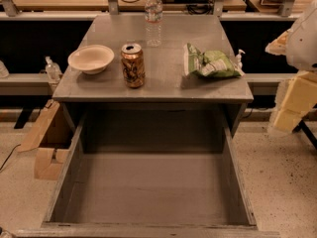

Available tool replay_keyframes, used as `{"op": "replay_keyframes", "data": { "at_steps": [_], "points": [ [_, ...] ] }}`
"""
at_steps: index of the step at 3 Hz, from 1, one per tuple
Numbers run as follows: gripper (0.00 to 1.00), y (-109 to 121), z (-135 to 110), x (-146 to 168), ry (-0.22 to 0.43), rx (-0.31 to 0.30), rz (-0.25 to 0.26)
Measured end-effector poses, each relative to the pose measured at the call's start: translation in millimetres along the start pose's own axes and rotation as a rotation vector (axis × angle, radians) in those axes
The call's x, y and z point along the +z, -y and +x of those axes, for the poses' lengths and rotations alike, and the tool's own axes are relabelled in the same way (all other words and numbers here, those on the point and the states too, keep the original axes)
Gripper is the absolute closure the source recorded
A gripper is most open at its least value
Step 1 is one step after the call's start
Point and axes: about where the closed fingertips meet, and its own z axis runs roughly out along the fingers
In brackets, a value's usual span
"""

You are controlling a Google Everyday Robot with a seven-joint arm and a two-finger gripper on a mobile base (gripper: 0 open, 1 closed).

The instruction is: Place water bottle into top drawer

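The water bottle, clear and ribbed with a white cap, stands upright at the far middle of the grey table. The top drawer is pulled fully open below the table's front edge, and its flat grey bottom is bare. My gripper shows as pale yellow blocks at the right edge of the view, beside the table's right front corner and above the floor. It is well right of the bottle, nearer the camera, and holds nothing that I can see.
On the table stand a gold can, a cream bowl to its left and a green chip bag to its right. A pump-top dispenser sits behind the bag, another left of the table. Cardboard lies by the drawer's left side.
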Motion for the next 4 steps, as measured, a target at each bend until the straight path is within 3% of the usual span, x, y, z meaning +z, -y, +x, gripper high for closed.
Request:
{"op": "replay_keyframes", "data": {
  "at_steps": [2, 3, 4],
  "points": [
    [0.00, 1.7, -0.4, -2.3, 0.020, 0.001, 0.020],
    [0.00, 47.1, -19.2, -2.1, 0.178, -0.027, 0.152],
    [0.00, 114.4, -51.0, -8.5, 0.408, -0.007, 0.281]
  ]
}}
